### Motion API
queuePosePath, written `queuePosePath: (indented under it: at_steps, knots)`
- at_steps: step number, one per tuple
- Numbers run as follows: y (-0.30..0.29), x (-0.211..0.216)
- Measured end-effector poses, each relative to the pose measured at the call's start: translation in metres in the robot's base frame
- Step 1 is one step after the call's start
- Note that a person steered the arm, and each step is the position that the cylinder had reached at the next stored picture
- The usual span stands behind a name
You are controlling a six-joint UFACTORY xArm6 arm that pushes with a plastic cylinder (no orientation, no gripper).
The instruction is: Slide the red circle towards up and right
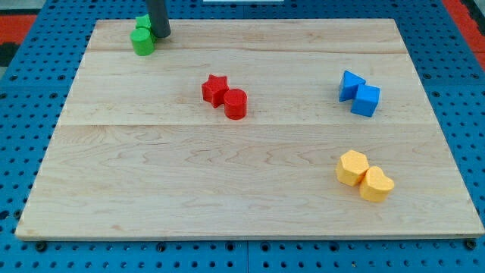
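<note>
Red circle (236, 104) touching red star (215, 89)

Red circle (236, 104), blue cube (366, 100) — pale wood-grain board (189, 189).

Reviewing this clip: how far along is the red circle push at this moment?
Nothing looks done: the red circle sits mid-board, touching the red star. In hand: my tip is at the view's top left beside the green blocks, far from the circle. Left: travel to the circle's lower-left side, then push it up and right.
</note>
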State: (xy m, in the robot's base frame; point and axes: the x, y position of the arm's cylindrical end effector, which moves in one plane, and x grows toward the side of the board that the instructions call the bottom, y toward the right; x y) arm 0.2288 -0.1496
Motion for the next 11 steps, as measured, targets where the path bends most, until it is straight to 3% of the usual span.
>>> queuePosePath:
  at_steps: [2,7,8,9,11]
  knots:
    - [0.037,0.009]
    - [0.053,0.014]
    - [0.056,0.053]
    - [-0.014,0.070]
    - [0.018,0.196]
